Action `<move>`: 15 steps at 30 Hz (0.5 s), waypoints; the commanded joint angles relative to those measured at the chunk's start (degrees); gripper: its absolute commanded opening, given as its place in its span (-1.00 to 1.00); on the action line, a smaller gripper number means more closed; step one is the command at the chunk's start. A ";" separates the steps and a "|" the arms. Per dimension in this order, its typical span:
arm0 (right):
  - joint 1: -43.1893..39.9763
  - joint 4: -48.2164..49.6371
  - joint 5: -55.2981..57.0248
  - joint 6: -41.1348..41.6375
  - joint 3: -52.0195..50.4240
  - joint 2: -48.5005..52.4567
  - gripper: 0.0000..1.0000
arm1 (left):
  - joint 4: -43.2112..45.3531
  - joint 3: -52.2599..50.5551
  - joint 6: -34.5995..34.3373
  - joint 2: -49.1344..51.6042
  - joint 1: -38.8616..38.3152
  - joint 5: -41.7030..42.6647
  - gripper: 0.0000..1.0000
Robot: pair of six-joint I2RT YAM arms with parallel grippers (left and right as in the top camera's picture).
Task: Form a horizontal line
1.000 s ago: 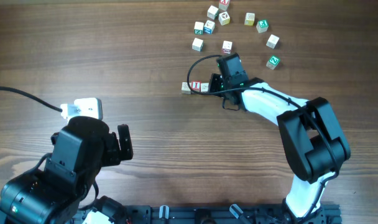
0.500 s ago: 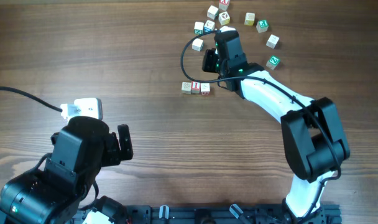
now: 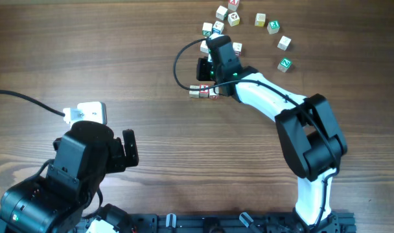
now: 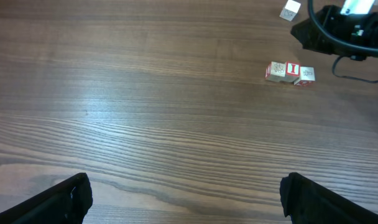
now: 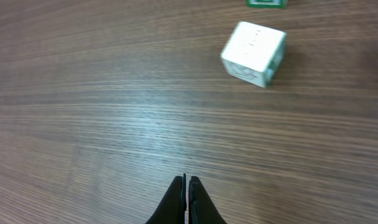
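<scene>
Toward the far middle of the wooden desk (image 3: 119, 52), the horizontal line (image 3: 203, 92) is lying as three tiny pale letter cubes touching edge to edge, running left to right. In the left wrist view its left cube is showing a faint greenish mark, the middle one a red I, and the right one a red mark.

The right arm (image 3: 268, 100) is reaching far and left across the desk, with its black wrist hanging just beyond the far side of the row's right end. In the left wrist view a strip of bare wood is showing between the row and that wrist.

The right arm's fingers (image 5: 176, 205) are pressing together with nothing between them, pointing away from the line over bare wood, so the row is lying behind them on the near side. A pale cube (image 5: 253, 54) is sitting ahead of the tips and to their right, apart from them, turned corner-on. A green-marked cube (image 5: 267, 2) is peeking in at the far edge beyond it. More loose cubes (image 3: 260, 21) are lying scattered far and right of the row.

The left arm (image 3: 67, 175) is sitting at the near left. The left arm's fingers (image 4: 61, 199) are standing wide apart and gripping nothing. The line is lying far ahead of them and to the right, well apart. A white box (image 3: 87, 113) with a black cable (image 3: 22, 100) is resting at the left.
</scene>
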 commanded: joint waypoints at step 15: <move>1.95 -10.47 0.83 -2.12 5.81 4.63 -0.91 | 0.15 -0.07 -0.96 -0.11 0.22 -0.57 1.00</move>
